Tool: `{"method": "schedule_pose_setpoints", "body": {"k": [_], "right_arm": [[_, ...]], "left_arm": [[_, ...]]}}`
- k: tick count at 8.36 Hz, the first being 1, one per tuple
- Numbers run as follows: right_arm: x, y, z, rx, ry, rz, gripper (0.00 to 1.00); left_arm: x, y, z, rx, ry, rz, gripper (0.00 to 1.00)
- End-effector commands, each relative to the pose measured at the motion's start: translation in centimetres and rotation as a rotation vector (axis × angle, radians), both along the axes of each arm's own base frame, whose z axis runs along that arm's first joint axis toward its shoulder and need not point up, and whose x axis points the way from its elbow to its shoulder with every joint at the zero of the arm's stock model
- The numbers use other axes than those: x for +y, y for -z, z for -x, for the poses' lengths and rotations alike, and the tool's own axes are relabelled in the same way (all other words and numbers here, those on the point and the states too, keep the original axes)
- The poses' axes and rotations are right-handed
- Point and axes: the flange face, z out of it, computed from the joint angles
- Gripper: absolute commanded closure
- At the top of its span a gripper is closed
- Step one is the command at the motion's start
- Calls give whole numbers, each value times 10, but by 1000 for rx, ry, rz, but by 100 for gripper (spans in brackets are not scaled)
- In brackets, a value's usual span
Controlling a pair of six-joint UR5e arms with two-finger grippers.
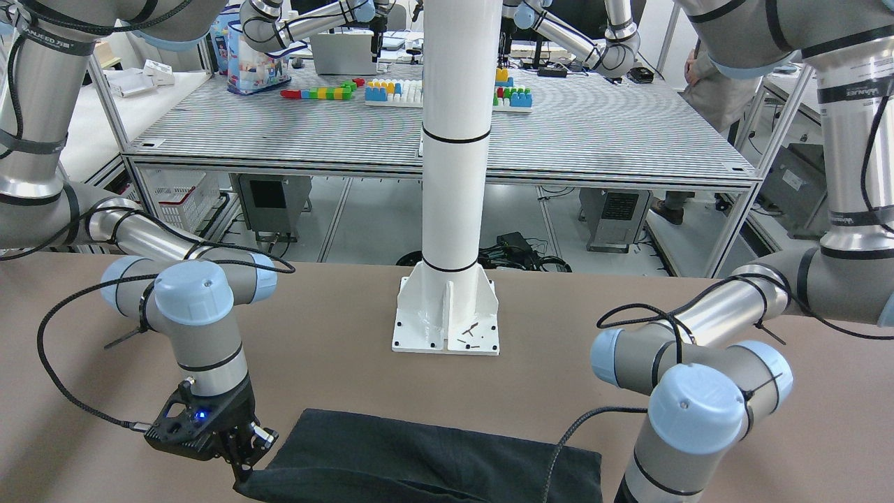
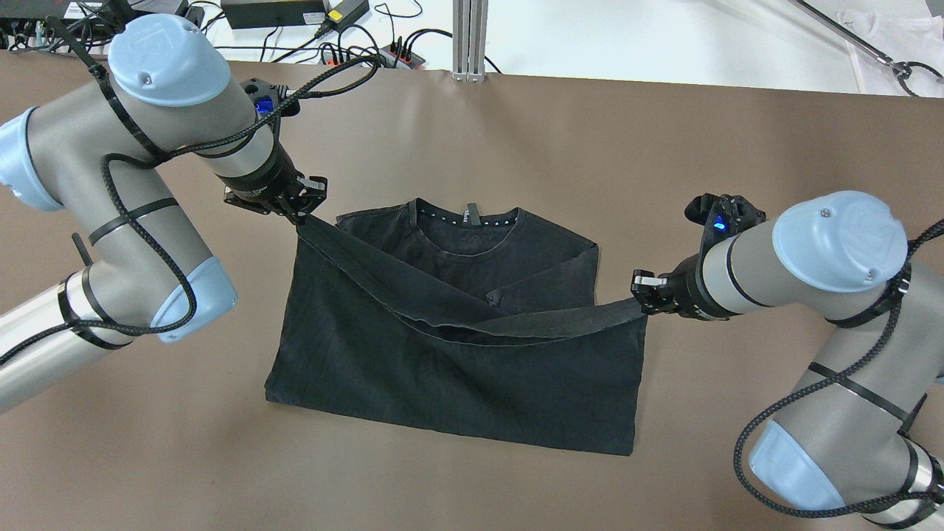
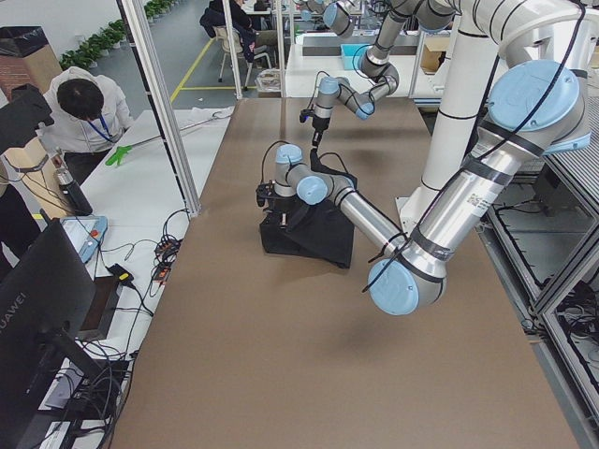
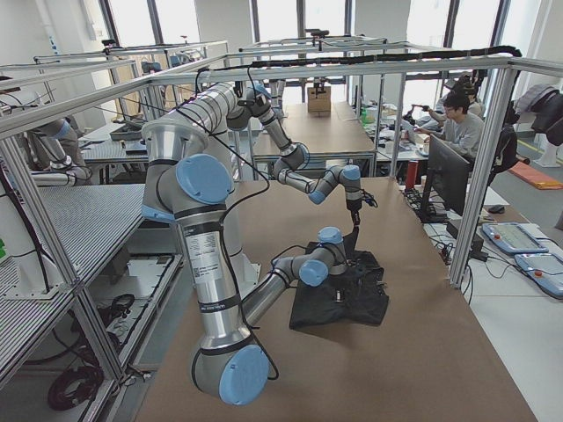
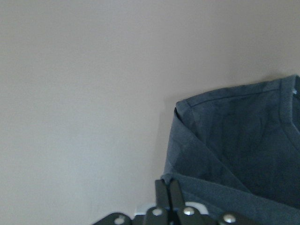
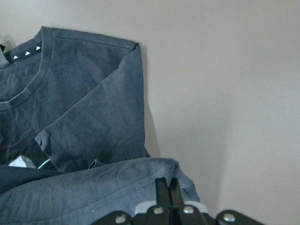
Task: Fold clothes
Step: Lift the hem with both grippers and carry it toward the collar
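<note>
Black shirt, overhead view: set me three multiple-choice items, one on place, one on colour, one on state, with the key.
1. On the shirt, the collar lies: A toward the robot; B away from the robot; C hidden underneath.
2. The table is: A brown; B white; C green.
3. The left claw and right claw are: A both open; B one open; C both shut on the shirt.
Key: 1 B, collar at the shirt's far edge; 2 A, bare surface brown; 3 C, fabric stretched between both.

Plain brown tabletop (image 2: 472, 472) with a white pillar (image 1: 454, 175) standing on it near one edge. Behind that, colourful building blocks (image 1: 394, 91) on a grey ribbed table (image 1: 594, 133). Person (image 3: 80, 112) at a side desk, dark monitor (image 3: 42, 309) nearby.
</note>
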Motion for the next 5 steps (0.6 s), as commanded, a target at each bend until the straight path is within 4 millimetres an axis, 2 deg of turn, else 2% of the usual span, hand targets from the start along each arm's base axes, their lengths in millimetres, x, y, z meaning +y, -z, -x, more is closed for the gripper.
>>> {"method": "schedule_pose_setpoints", "body": {"k": [1, 2, 3, 4, 5], "right_arm": [[-27, -27, 24, 77, -1, 11, 100], [-38, -26, 35, 84, -2, 15, 100], [-47, -24, 45, 73, -1, 5, 93], [-51, -25, 49, 54, -2, -13, 54], [-54, -12, 51, 38, 5, -42, 21]], "left_arm": [[-34, -58, -30, -29, 17, -18, 100], [-39, -71, -37, -36, 16, -14, 100], [-40, -74, -38, -30, 16, -21, 100], [-39, -66, -36, -19, 14, -33, 90], [-41, -47, -30, 1, -5, -72, 49]]}}
